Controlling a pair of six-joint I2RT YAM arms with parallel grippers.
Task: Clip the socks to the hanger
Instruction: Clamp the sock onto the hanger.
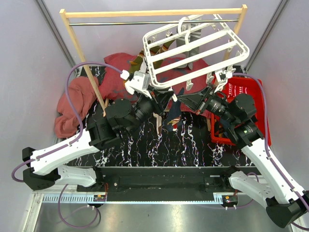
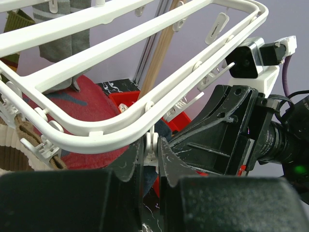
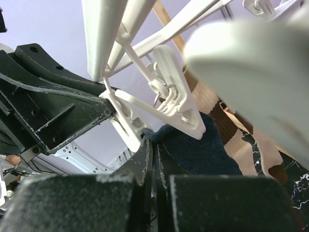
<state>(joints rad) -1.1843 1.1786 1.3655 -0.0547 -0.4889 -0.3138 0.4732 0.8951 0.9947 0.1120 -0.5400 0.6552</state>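
We saw the left gripper [image 2: 150,149] clenched on a small white clip [image 2: 152,137] that hung from the near rim of the hanger [image 2: 96,140]. Its fingers covered the clip's lower end, so we could not tell whether the clip's mouth stood parted. The right gripper [image 3: 153,145] had its fingers pressed flat together, with the edge of the navy sock [image 3: 203,152] caught at their tips. That edge sat just below some dangling clips [image 3: 178,108], and we could not tell whether cloth and plastic touched.

From above, the hanger hung tilted from the metal rod [image 1: 154,13]. Both grippers met under its near edge, where the wrists and the frame hid their fingertips. The rest of the navy sock drooped over the table [image 1: 145,140].

A grey sock [image 2: 60,46] hung at the hanger's far side, cut off by the top edge of the left wrist view. A beige-brown striped sock [image 3: 227,118] lay partly behind the navy one. A blurred pale mass filled the right side of the right wrist view, too close for us to identify. The right arm hid part of the red basket [image 1: 253,94].
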